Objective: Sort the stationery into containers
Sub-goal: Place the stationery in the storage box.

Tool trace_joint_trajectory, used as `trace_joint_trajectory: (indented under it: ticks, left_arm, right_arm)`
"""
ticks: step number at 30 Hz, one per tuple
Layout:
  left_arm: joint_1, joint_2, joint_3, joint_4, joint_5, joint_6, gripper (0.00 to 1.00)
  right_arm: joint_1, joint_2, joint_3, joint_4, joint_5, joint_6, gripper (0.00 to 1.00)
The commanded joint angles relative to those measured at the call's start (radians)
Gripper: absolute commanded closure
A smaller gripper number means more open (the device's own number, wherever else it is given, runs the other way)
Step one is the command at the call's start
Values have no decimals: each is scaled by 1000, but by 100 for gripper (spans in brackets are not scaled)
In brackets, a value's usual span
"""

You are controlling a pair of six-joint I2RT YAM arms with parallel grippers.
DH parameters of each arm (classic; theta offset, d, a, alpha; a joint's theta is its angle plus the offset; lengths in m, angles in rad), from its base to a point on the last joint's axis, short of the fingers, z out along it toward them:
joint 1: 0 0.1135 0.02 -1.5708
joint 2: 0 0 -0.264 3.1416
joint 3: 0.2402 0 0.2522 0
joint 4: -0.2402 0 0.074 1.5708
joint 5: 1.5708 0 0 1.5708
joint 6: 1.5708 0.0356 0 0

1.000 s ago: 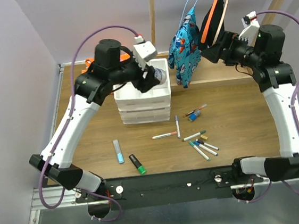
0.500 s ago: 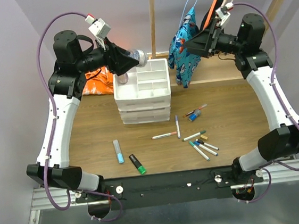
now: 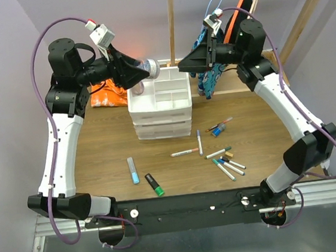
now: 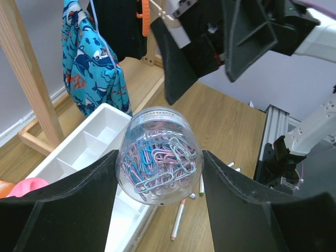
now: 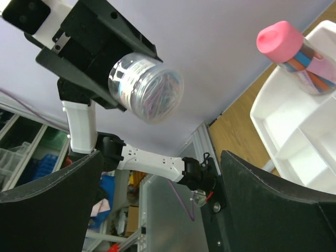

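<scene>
My left gripper (image 3: 145, 69) is shut on the clear round jar (image 3: 151, 67) of coloured paper clips and holds it on its side above the back left of the white drawer unit (image 3: 161, 105). In the left wrist view the jar (image 4: 159, 155) sits between both black fingers (image 4: 63, 205). My right gripper (image 3: 186, 61) is open and empty, above the unit's back right, facing the jar (image 5: 146, 88). A pink-capped holder (image 5: 283, 39) stands in the top tray. Markers (image 3: 184, 152), a blue highlighter (image 3: 133, 170), a green-black highlighter (image 3: 154, 184) and a tan block (image 3: 229, 154) lie on the table.
An orange cloth (image 3: 107, 93) lies left of the drawer unit. Blue patterned clothing (image 3: 205, 68) hangs from a wooden frame (image 3: 171, 17) at the back. A blue-capped item (image 3: 218, 130) lies right of the unit.
My left arm lifted the jar from over the top tray and swung it up and to the left. My right gripper swung left from the hanging clothes toward the jar.
</scene>
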Motion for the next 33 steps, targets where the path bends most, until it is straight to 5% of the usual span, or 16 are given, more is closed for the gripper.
trace_joint_trajectory:
  ticks: [1, 14, 33]
  left_arm:
    - [19, -41, -25, 72, 66, -56, 31]
    - [126, -56, -246, 632, 123, -611, 32]
    - [129, -65, -289, 711, 117, -711, 32]
  right_arm:
    - [62, 91, 92, 120, -62, 88, 0]
    - [199, 240, 269, 140, -39, 111, 0]
    - [213, 315, 346, 111, 28, 96, 0]
